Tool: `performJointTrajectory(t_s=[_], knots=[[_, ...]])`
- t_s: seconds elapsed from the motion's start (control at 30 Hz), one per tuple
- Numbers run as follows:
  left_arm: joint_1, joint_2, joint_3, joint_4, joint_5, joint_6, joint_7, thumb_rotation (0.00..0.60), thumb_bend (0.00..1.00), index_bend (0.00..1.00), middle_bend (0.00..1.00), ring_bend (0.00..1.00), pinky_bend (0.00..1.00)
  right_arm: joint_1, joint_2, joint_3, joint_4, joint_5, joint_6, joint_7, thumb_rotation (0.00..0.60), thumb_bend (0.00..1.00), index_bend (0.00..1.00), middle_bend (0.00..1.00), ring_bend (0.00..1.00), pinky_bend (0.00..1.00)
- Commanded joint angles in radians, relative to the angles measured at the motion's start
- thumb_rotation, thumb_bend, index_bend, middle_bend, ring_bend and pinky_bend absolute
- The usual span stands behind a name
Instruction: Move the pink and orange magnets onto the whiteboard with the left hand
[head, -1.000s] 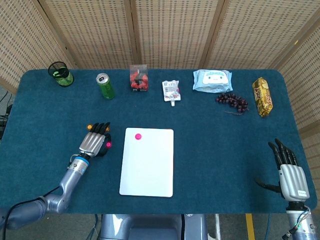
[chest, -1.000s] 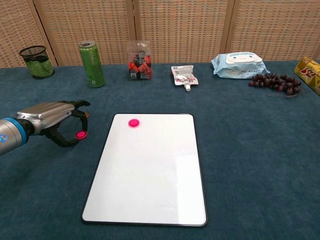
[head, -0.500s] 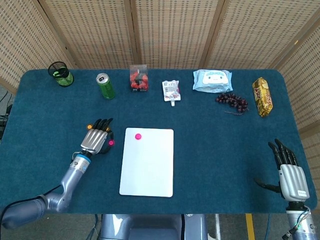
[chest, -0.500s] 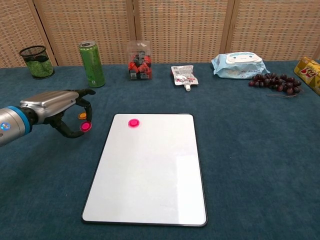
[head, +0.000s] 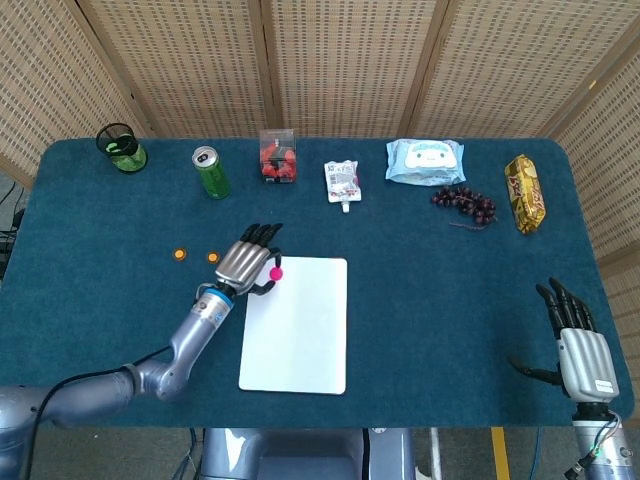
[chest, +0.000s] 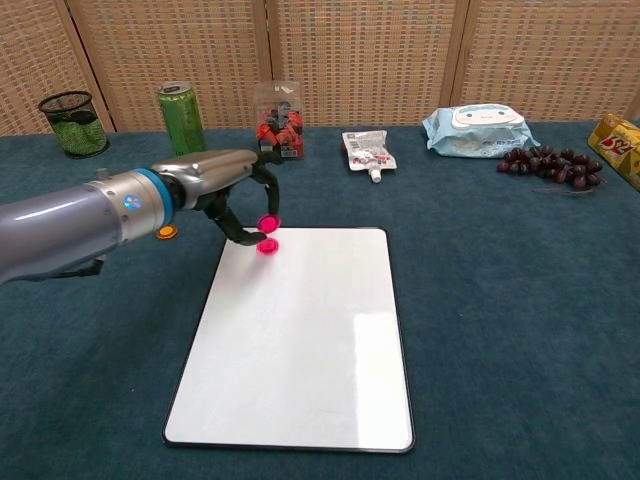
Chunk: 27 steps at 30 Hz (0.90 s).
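Left hand (chest: 232, 190) pinches a pink magnet (chest: 267, 223) between thumb and finger, over the top-left corner of the whiteboard (chest: 300, 340). A second pink magnet (chest: 267, 246) lies on the board directly beneath. Two orange magnets (head: 180, 254) rest on the worktop (head: 420, 300) behind the hand. Right hand (head: 580, 345) holds nothing, fingers spread.

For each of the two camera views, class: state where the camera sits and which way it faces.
Head view: high above the near edge, looking down on the whole table; left hand and right hand show.
Chest view: low at the near edge, looking across toward the wicker screens; only the left hand shows.
Shared: whiteboard, green can.
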Motion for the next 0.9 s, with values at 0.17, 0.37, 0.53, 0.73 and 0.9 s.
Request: performJointTrajectory(t_s=[0.17,0.37,0.53,0.73,0.9], knots=[[-0.074,-0.101,-0.029,0.09,-0.085,-0.025,0.061,0.6,0.33,0.68,0.0,0.0,0.0,0.001,0.004,0.0,0.0,0.002,-0.005,0.01,0.6,0.13,0.0,0.0,0.0,0.06],[-0.107,-0.146,-0.044,0.135,-0.133,-0.017,0.09,0.6,0.32,0.68,0.0,0.0,0.0,0.002,0.006,-0.001,-0.001,0.002,-0.008,0.013,0.6,0.13,0.0,0.0,0.0,0.06],[-0.138,-0.176,-0.057,0.175,-0.183,-0.033,0.117,0.6,0.32,0.68,0.0,0.0,0.0,0.002,0.007,-0.001,-0.004,0.004,-0.009,0.014,0.6,0.13,0.0,0.0,0.0,0.06],[-0.155,-0.206,-0.056,0.221,-0.198,-0.034,0.113,0.6,0.31,0.68,0.0,0.0,0.0,0.002,0.008,-0.001,-0.004,0.005,-0.009,0.018,0.6,0.13,0.0,0.0,0.0,0.06],[-0.166,-0.223,-0.058,0.253,-0.201,-0.046,0.099,0.6,0.3,0.5,0.0,0.0,0.0,0.002,0.008,-0.001,-0.004,0.004,-0.009,0.021,0.6,0.13,0.0,0.0,0.0,0.06]])
